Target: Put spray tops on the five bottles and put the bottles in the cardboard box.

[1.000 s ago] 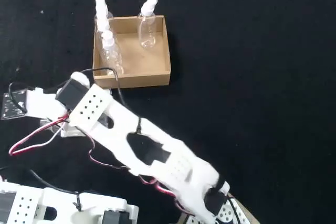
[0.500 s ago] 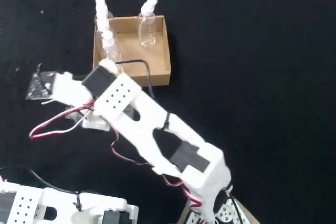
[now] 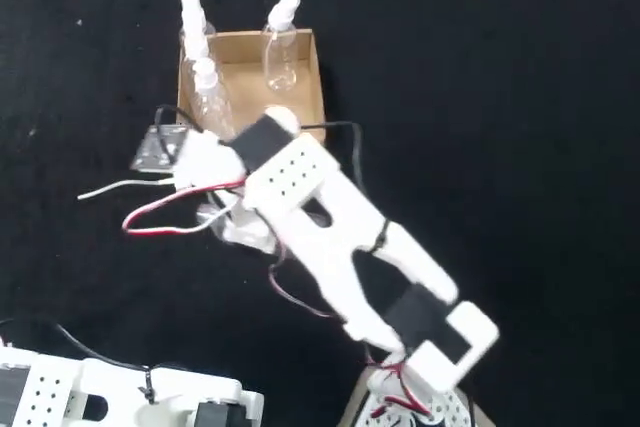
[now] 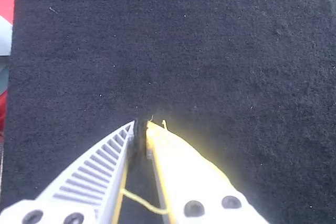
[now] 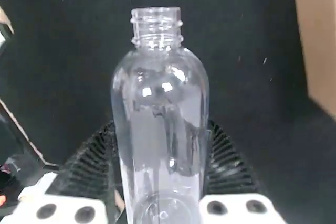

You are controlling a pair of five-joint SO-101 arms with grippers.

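Right gripper [image 5: 163, 153] is clamped around the lower part of a clear plastic bottle [image 5: 160, 93] with an open threaded neck. It's over the black tablecloth [image 3: 480, 97], just outside the brown cardboard box [image 3: 318, 82], where four clear spray-topped bottles [image 3: 208, 87] stand. Left gripper [image 4: 140, 128] has its fingers pressed together over the cloth.

Bright even light, glints on bottle [image 5: 160, 124]

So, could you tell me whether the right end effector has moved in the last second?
Yes. The right end effector, gripping an uncapped bottle, has swung across the table toward the cardboard box.
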